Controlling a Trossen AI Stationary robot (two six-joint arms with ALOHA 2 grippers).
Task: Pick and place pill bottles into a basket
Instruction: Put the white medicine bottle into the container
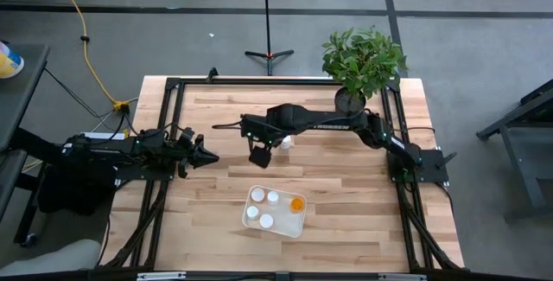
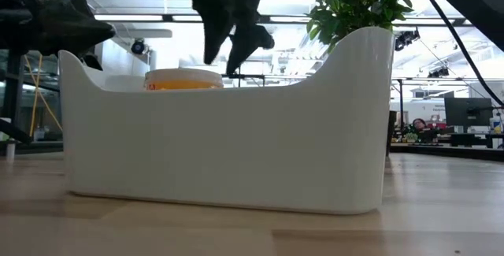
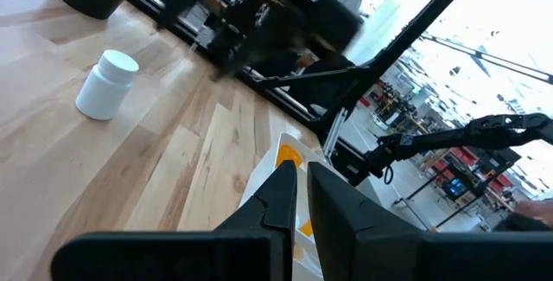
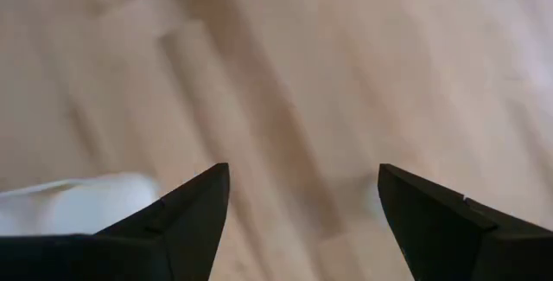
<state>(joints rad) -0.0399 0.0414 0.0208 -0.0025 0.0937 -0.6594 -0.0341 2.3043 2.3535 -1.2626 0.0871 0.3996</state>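
Basket (image 1: 295, 226) near front desk (image 1: 207, 203) edge, holding five pill bottles (image 1: 273, 197); sixth bottle (image 1: 286, 143) left toward the back edge. Right gripper (image 1: 259, 158) open, empty, beside it. Left gripper (image 1: 208, 157) closed, waiting at left edge.

— Which colours are seen in the basket (image 1: 298, 223)?
— It is white; four white caps and one orange bottle (image 1: 297, 203) are seen inside.

— And elsewhere?
— Pale striped wood is shown on the table (image 1: 346, 186). A white bottle (image 1: 286, 143) is seen there, a green plant (image 1: 363, 56) in a black pot, and dark grippers.
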